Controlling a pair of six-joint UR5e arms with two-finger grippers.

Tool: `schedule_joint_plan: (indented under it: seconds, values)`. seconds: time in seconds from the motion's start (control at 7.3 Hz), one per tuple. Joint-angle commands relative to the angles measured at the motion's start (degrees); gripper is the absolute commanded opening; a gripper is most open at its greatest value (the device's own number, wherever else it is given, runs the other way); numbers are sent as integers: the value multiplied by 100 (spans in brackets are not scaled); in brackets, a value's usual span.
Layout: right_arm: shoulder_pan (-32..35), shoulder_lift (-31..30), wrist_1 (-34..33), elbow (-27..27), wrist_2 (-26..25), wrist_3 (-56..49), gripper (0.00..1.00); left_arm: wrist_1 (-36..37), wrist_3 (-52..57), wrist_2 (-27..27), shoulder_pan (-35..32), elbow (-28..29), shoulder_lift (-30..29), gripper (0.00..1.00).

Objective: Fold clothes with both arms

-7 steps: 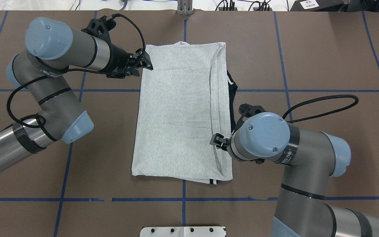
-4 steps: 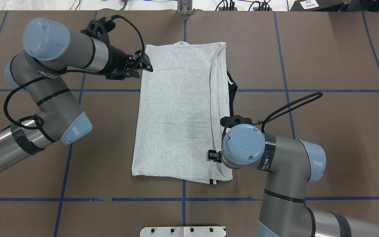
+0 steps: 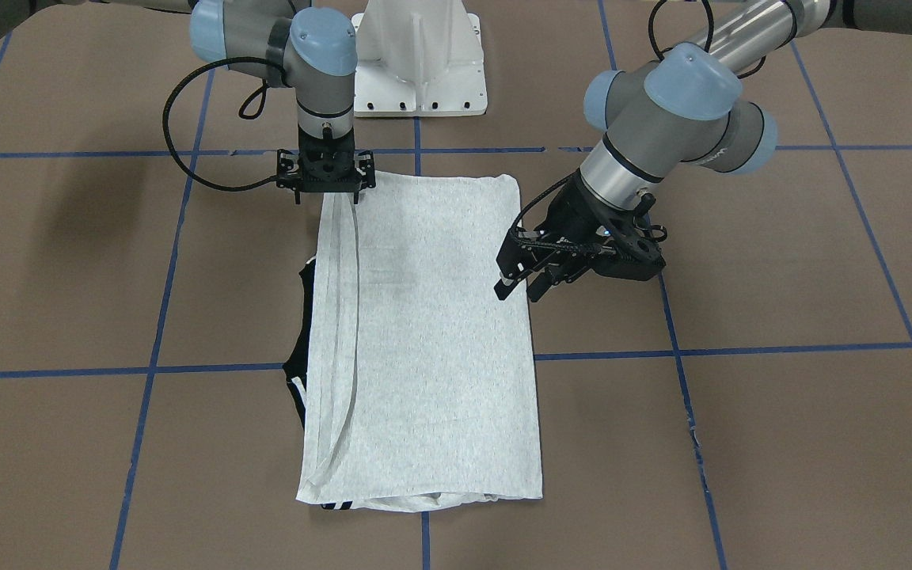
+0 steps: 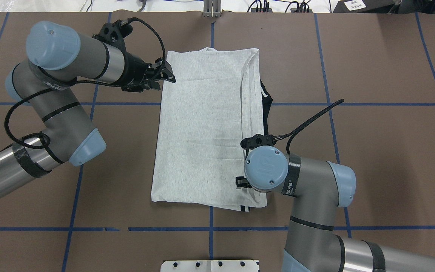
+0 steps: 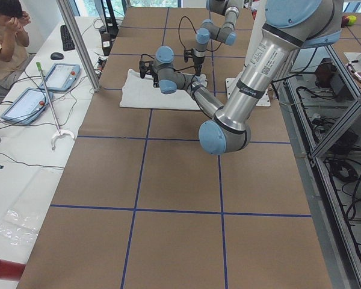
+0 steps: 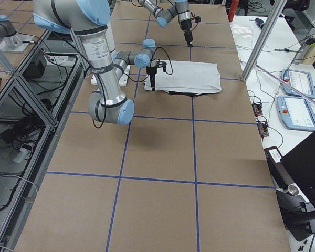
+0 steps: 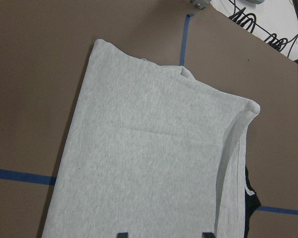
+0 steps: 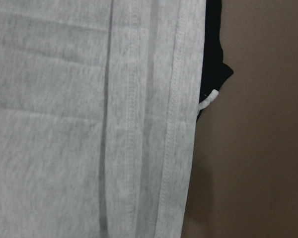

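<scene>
The T-shirt (image 4: pixel 202 132) lies flat in the middle of the table (image 4: pixel 372 170), folded into a long heather-grey strip. Its black collar (image 4: pixel 266 100) peeks out from the right edge. The left pincer (image 4: pixel 164 77) hovers wide at the far left edge, holding nothing. The right pincer (image 3: pixel 327 194) points straight down over the near right corner; it looks spread too, and empty. For the coming grasp, go low and catch every layer, since that right side stacks stitched hems (image 8: pixel 174 124). This is a soft, limp knit, so a shallow pinch would likely lift only the top ply.

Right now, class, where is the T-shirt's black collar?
In the overhead view the black collar pokes out from under the folded T-shirt's right edge, just beyond the right arm's wrist.
</scene>
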Motion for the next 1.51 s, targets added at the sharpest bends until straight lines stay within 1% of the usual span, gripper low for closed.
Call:
schedule_joint_plan:
  seconds: [0.0, 0.14, 0.27, 0.41, 0.55, 0.69, 0.82, 0.96, 1.1, 1.23, 1.37]
  values:
    - [15, 26, -184, -151, -4, -180, 100, 8, 10, 16, 0, 8, 0, 59]
    - [110, -27, -343, -116, -4, -424, 100, -1, 10, 16, 0, 8, 0, 59]
    - [355, -236, -370, 163, 92, -888, 100, -1, 18, 16, 0, 8, 0, 59]
    - [566, -725, -353, 392, 101, -1388, 100, -1, 18, 16, 0, -1, 0, 59]
    - [560, -713, -405, 412, 66, -1480, 100, -1, 10, 7, 0, -10, 0, 59]
    - [568, -530, -475, 412, 66, -1464, 100, 8, 10, -2, 0, -36, 0, 59]
    - [568, -345, -459, 368, 66, -1107, 100, -1, 18, -2, 0, -27, 70, 59]
    - [699, 13, -424, 159, 49, -1095, 100, -36, 18, -2, 0, -36, 96, 58]
    - [839, 382, -397, -261, 49, -1094, 100, -54, 18, -2, -18, -36, 132, 58]
    - [997, 769, -127, -796, 40, -1112, 100, -54, 18, 15, -26, -80, 201, 58]
    - [1077, 955, 380, -1401, 40, -1112, 100, -54, 18, 16, -26, -106, 202, 58]
